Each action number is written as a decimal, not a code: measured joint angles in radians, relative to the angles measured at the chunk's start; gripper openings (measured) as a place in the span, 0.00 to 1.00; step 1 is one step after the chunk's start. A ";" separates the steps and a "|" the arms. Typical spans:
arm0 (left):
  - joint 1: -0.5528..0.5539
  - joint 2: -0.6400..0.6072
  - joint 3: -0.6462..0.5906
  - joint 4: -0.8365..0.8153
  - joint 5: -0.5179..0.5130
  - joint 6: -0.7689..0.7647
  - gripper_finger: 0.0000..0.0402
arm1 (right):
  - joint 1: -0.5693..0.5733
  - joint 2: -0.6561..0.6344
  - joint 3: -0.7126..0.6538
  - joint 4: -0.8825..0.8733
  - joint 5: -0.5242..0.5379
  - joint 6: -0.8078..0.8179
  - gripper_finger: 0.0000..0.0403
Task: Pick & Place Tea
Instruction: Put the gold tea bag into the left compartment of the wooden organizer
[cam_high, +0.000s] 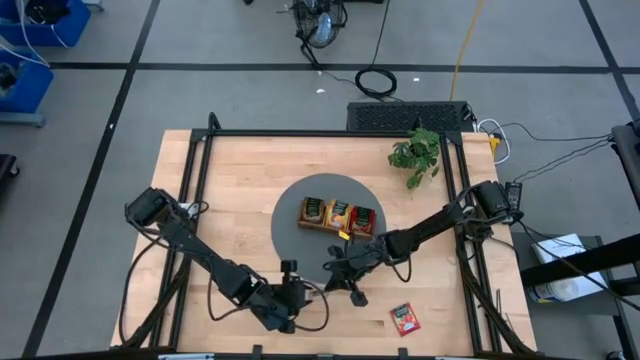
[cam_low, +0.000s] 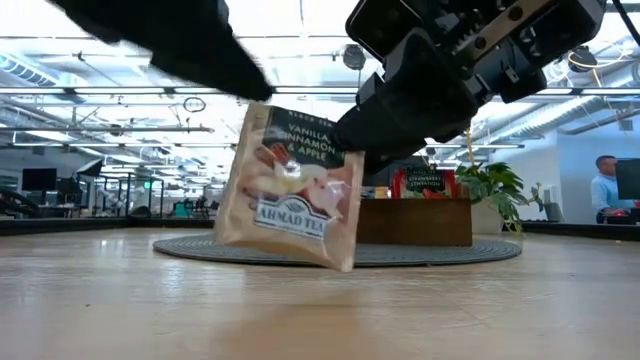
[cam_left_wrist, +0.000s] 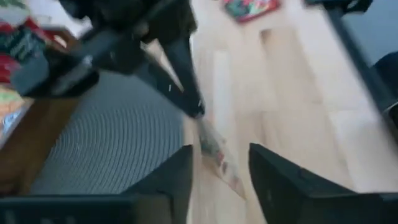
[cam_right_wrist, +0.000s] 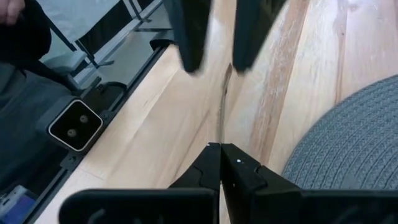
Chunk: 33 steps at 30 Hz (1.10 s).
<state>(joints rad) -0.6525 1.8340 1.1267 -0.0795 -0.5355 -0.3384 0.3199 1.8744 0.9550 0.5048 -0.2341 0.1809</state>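
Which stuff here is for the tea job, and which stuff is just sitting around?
For the job:
- cream tea sachet, pinched by the right gripper
- left gripper, open beside it
- red sachet on the bare table
- sachets in the wooden tray

Just lying about:
- potted plant
- round grey mat

A light wooden table (cam_high: 250, 180) carries a round grey mat (cam_high: 290, 235) near its middle. A brown wooden tray (cam_high: 302, 213) stands on the mat. A small green plant (cam_high: 417, 152) stands near the table's far right corner. A black frame (cam_high: 200, 150) runs around the table's edges. Behind the table lie a black grille (cam_high: 400, 115) and a coiled black cable (cam_high: 376, 81) on the grey floor. A yellow cable (cam_high: 465, 45) runs across the floor. In the low view, a person (cam_low: 610, 195) stands far off at the right in a bright office.
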 joint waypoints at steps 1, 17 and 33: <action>-0.003 -0.009 0.000 0.003 0.010 -0.003 0.42 | -0.001 0.000 0.000 -0.004 0.000 -0.005 0.00; -0.246 -0.029 -0.037 -0.048 -0.175 -0.286 0.56 | -0.203 -0.234 0.177 -0.510 0.174 -0.323 0.00; -0.320 -0.029 -0.037 -0.082 -0.305 -0.319 0.49 | -0.365 -0.190 0.237 -0.591 0.258 -0.484 0.00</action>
<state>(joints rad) -0.9724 1.8053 1.0893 -0.1617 -0.8406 -0.6571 -0.0454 1.6839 1.1918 -0.0863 0.0241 -0.3031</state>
